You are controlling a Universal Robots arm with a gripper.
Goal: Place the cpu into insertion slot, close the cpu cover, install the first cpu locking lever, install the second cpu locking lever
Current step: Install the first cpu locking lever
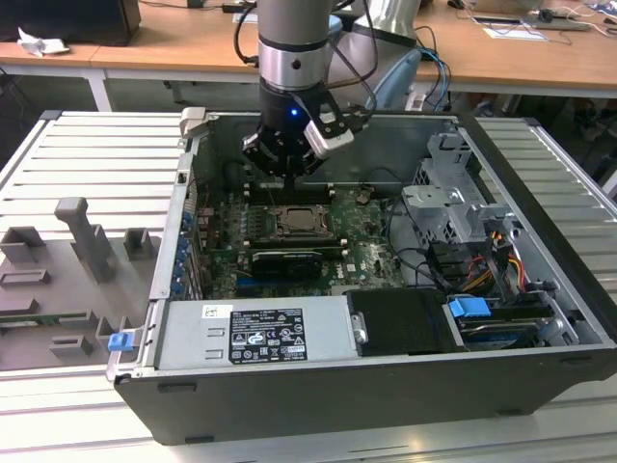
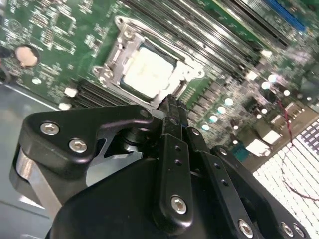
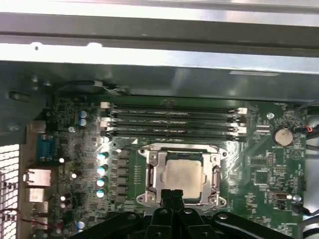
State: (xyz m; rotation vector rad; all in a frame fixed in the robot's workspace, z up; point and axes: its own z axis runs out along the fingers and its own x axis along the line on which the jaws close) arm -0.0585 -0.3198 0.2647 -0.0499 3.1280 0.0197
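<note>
Grey moulded fixtures (image 1: 87, 241) are lying at the exterior view's left, cut off by the frame edge. The open computer case (image 1: 289, 405) is sitting centre, its white label (image 1: 265, 335) carrying print too small to read. The gripper (image 2: 172, 105) is hovering just over the socket, fingers (image 3: 167, 199) pressed together and gripping nothing. The cpu (image 3: 183, 174) is sitting in its slot, one edge hidden behind the fingers, with the cpu cover (image 3: 151, 172) lying closed around it.

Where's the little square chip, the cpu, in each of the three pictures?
Exterior view: the cpu sits under the gripper, midway across the green motherboard.
First wrist view: the cpu lies inside the silvery cpu cover, just past the gripper's tip.
Second wrist view: the cpu is the pale square just past the gripper's tip.
Shared landmark: the long black memory slots beside the cpu, seen in all three views.
</note>
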